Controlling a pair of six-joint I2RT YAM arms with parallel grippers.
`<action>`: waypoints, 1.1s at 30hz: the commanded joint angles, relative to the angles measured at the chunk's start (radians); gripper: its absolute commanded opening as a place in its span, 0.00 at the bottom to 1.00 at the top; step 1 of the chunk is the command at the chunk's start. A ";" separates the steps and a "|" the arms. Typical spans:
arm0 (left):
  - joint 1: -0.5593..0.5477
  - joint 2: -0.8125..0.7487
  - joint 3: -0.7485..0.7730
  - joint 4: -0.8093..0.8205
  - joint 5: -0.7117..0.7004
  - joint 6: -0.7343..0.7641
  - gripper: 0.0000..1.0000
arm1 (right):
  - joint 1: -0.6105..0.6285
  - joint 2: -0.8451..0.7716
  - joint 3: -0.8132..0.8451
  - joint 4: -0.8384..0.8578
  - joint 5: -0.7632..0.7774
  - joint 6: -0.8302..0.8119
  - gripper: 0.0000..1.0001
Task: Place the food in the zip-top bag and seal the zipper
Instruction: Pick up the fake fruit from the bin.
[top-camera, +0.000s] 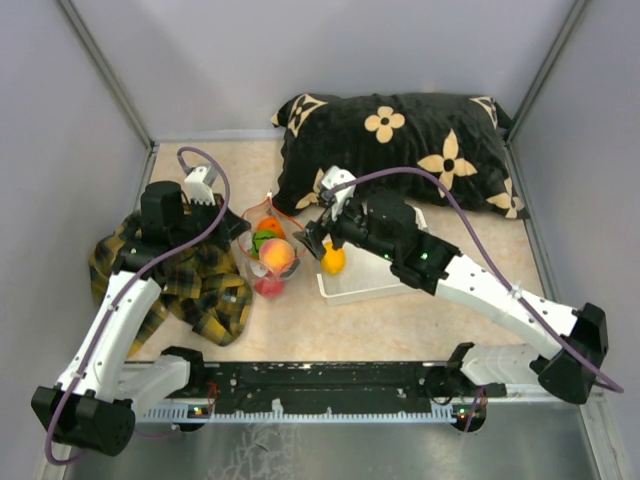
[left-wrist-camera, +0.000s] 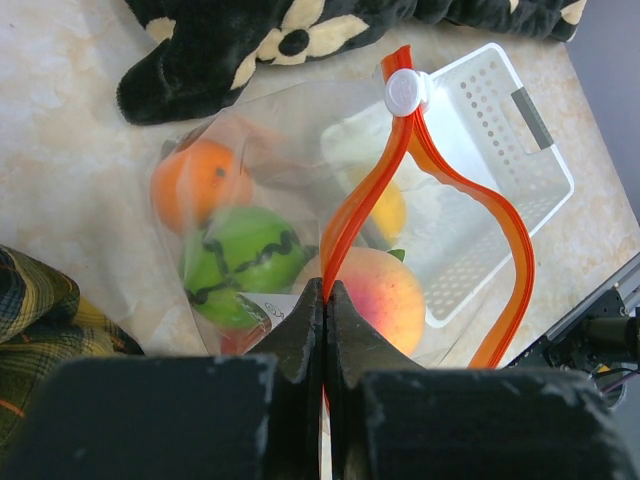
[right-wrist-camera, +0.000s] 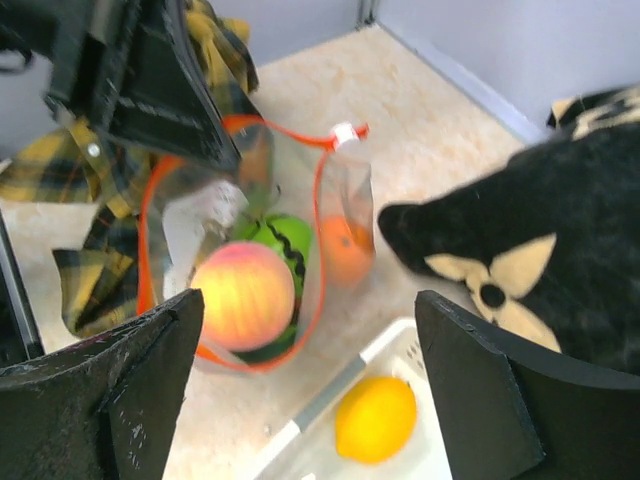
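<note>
The clear zip-top bag (top-camera: 262, 252) stands with its mouth wide open. Its red-orange zipper (left-wrist-camera: 503, 243) loops around the opening, with a white slider (left-wrist-camera: 405, 92) at the far end. My left gripper (left-wrist-camera: 326, 290) is shut on the near zipper edge. Inside the bag lie a peach (left-wrist-camera: 378, 292), a green black-striped fruit (left-wrist-camera: 238, 262), an orange fruit (left-wrist-camera: 197, 183) and a red one (top-camera: 268, 287). My right gripper (right-wrist-camera: 310, 305) hangs open and empty above the gap between the bag and the white basket (right-wrist-camera: 398, 346). A yellow fruit (right-wrist-camera: 375, 418) lies in the basket.
A black pillow with cream flowers (top-camera: 400, 150) lies behind the basket and bag. A yellow plaid cloth (top-camera: 200, 285) is bunched to the left of the bag, under the left arm. Grey walls close in the table at the left, back and right.
</note>
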 joint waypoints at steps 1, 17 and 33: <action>0.006 -0.012 -0.007 0.027 0.020 -0.002 0.00 | -0.040 -0.089 -0.070 -0.033 0.010 0.023 0.86; 0.006 -0.001 -0.008 0.030 0.028 -0.003 0.00 | -0.216 -0.080 -0.336 0.023 0.054 0.335 0.83; 0.007 0.008 -0.010 0.030 0.028 -0.004 0.00 | -0.235 0.189 -0.276 0.039 0.096 0.628 0.76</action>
